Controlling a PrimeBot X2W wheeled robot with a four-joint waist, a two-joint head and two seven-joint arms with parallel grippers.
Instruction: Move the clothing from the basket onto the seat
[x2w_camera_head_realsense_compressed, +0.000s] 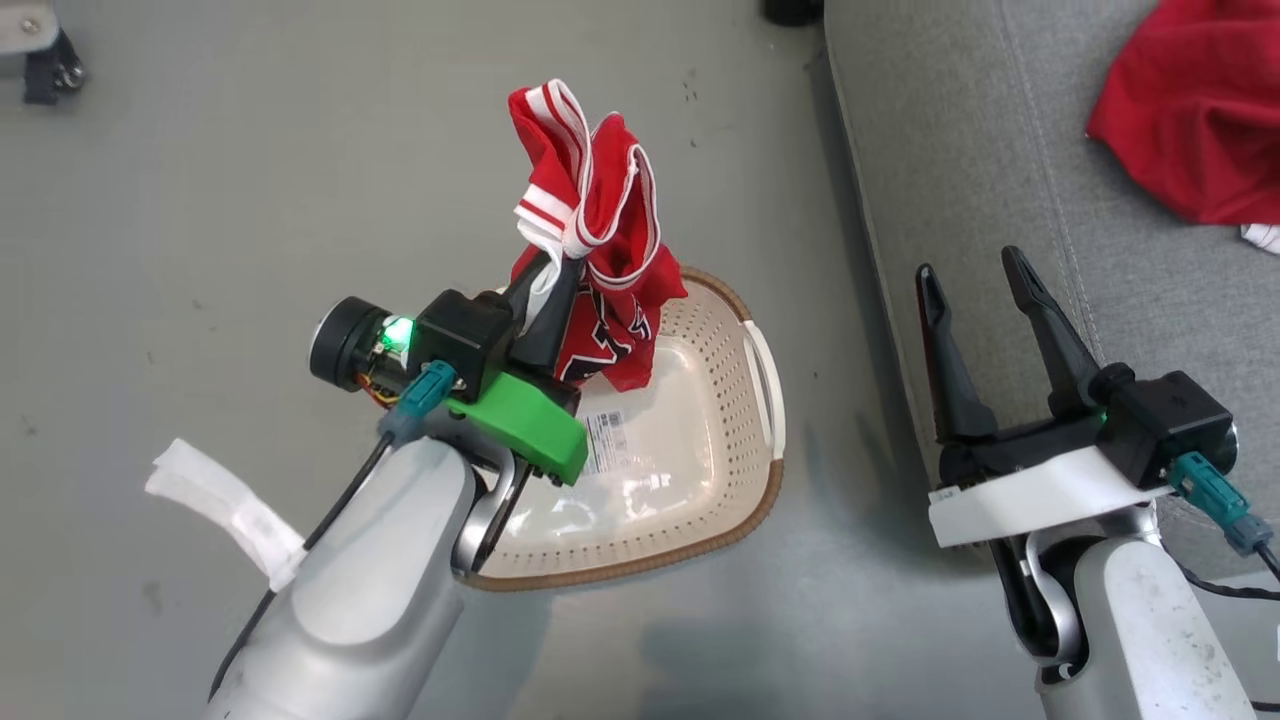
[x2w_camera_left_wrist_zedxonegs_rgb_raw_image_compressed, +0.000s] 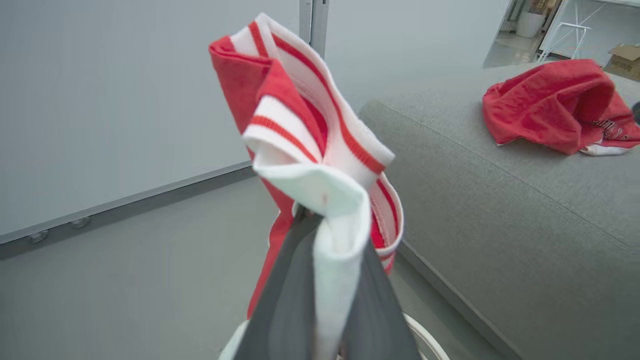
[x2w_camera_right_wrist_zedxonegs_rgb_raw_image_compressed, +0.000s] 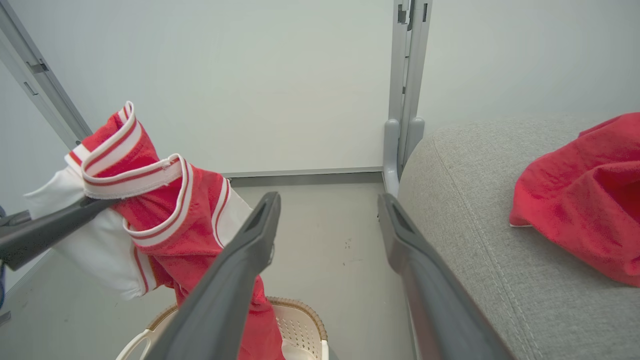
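My left gripper (x2w_camera_head_realsense_compressed: 557, 268) is shut on a red garment (x2w_camera_head_realsense_compressed: 600, 230) with white stripe trim and holds it up above the cream basket (x2w_camera_head_realsense_compressed: 700, 480), its lower end hanging over the basket's far rim. In the left wrist view the dark fingers (x2w_camera_left_wrist_zedxonegs_rgb_raw_image_compressed: 295, 295) pinch the white trim of the garment (x2w_camera_left_wrist_zedxonegs_rgb_raw_image_compressed: 300, 130). A second red garment (x2w_camera_head_realsense_compressed: 1195, 110) lies on the grey seat (x2w_camera_head_realsense_compressed: 950, 150) at the right. My right gripper (x2w_camera_head_realsense_compressed: 968, 268) stands open beside the seat's edge, holding nothing. The right wrist view shows the held garment (x2w_camera_right_wrist_zedxonegs_rgb_raw_image_compressed: 165, 210), the basket (x2w_camera_right_wrist_zedxonegs_rgb_raw_image_compressed: 295, 325) and the seat (x2w_camera_right_wrist_zedxonegs_rgb_raw_image_compressed: 470, 190).
Grey floor surrounds the basket. A label sticker (x2w_camera_head_realsense_compressed: 610, 440) lies inside the basket. White tape (x2w_camera_head_realsense_compressed: 225, 510) wraps the left arm's cable. A pale wall with a metal post (x2w_camera_right_wrist_zedxonegs_rgb_raw_image_compressed: 407, 90) stands behind the seat. A caster (x2w_camera_head_realsense_compressed: 45, 60) sits at the far left.
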